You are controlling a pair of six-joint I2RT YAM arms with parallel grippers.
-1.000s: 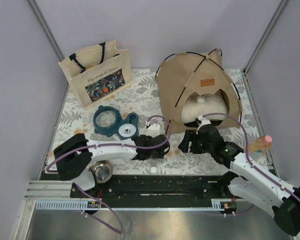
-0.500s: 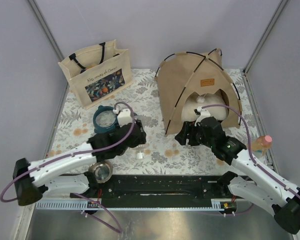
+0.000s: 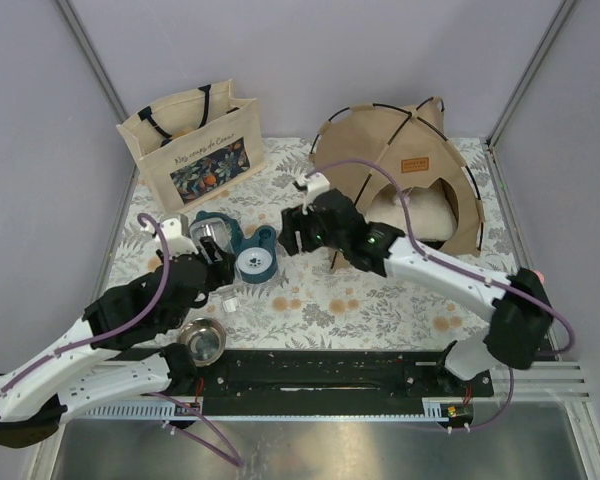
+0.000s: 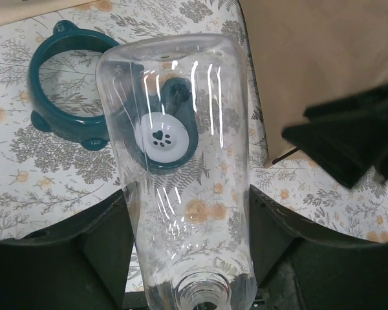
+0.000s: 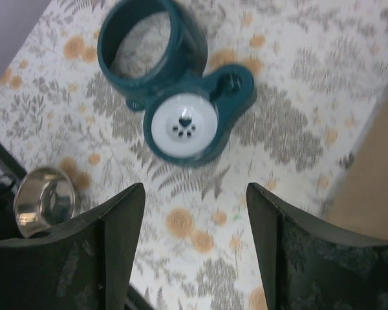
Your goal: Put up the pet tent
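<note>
Tent label writing unreadably small.

left arm stretches toward 2 o'clock, left gripper clamped on a clear bottle — right arm reaches toward 10 o'clock, right gripper spread wide, empty.

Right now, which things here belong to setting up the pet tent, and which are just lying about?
Job:
tan fabric pet tent with thin black poles;
fluffy cream pillow inside the tent.

Lying about:
beige tote bag with floral print;
teal plastic holder with white paw-print disc;
clear plastic bottle;
small steel bowl.
</note>
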